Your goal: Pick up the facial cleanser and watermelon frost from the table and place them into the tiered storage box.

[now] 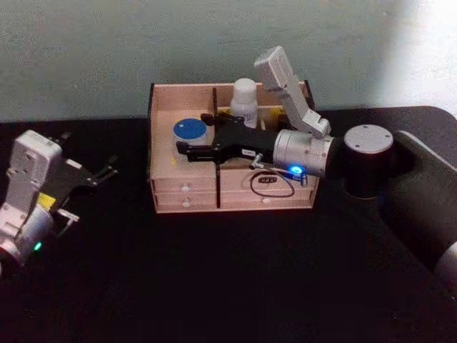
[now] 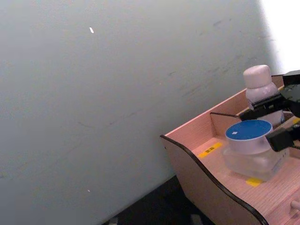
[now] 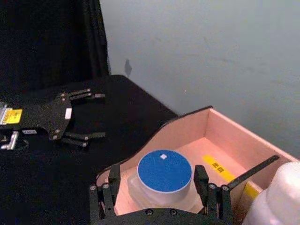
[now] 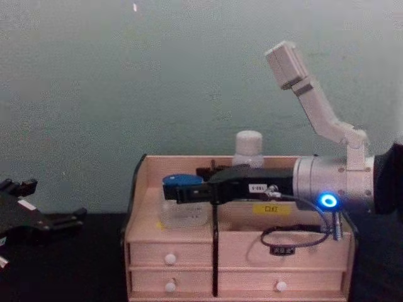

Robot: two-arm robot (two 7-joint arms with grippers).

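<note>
Here, head view: the right end effector (image 1: 187, 148) reaches over the tiered storage box (image 1: 232, 201), fingers either side of the watermelon frost (image 1: 190, 133), which sits in the box's left compartment; the facial cleanser (image 1: 244, 101) stands upright in the rear compartment right of the divider. The left end effector (image 1: 107, 171) hangs over the table (image 1: 228, 286), well left of the box, fingers spread and holding nothing. Left wrist view: the jar rests on the compartment floor, black fingertips (image 2: 281, 139) close beside it. Right wrist view: the fingers (image 3: 202, 180) flank the blue lid with a sliver of gap each side, so the jaws look parted, released or nearly so, though contact lower on the jar is hidden. Chest view: the fingers run level at lid height, bottle cap behind. Both items appear placed. Risk from here: a withdrawal with a fingertip catching the lid would drag or tip the jar; a sideways swing could knock the divider or the bottle.
</note>
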